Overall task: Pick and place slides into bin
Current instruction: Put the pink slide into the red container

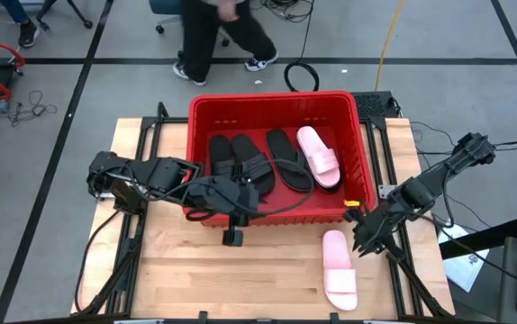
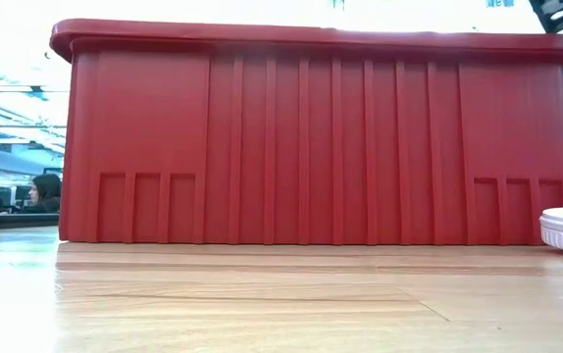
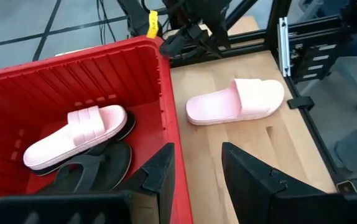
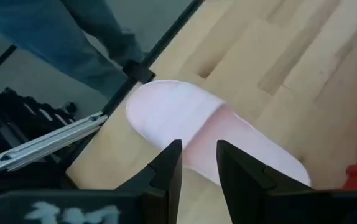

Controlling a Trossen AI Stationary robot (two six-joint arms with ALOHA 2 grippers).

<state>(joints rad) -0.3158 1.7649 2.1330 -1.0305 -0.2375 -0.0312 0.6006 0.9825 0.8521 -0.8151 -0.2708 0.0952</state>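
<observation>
Right gripper [image 1: 367, 241], jaws slightly parted, above pink slide [image 1: 339, 280] at 5 o'clock of bin [image 1: 358, 135]; left gripper [image 3: 194, 177], jaws apart, high above bin's near rim.

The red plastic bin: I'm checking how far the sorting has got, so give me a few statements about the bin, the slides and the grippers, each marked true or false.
1. One pale pink wide-strap slide lies on the wooden table, outside the red plastic bin. True.
2. The bin is empty. False: it holds black sandals and a second pale pink slide.
3. The right gripper hangs open over the pink slide on the table. True.
4. The left gripper is shut on a black sandal. False: it is open and holds nothing, high above the bin's near wall.
5. The pink slide on the table leans against the bin. False: it lies flat, apart from it.
</observation>
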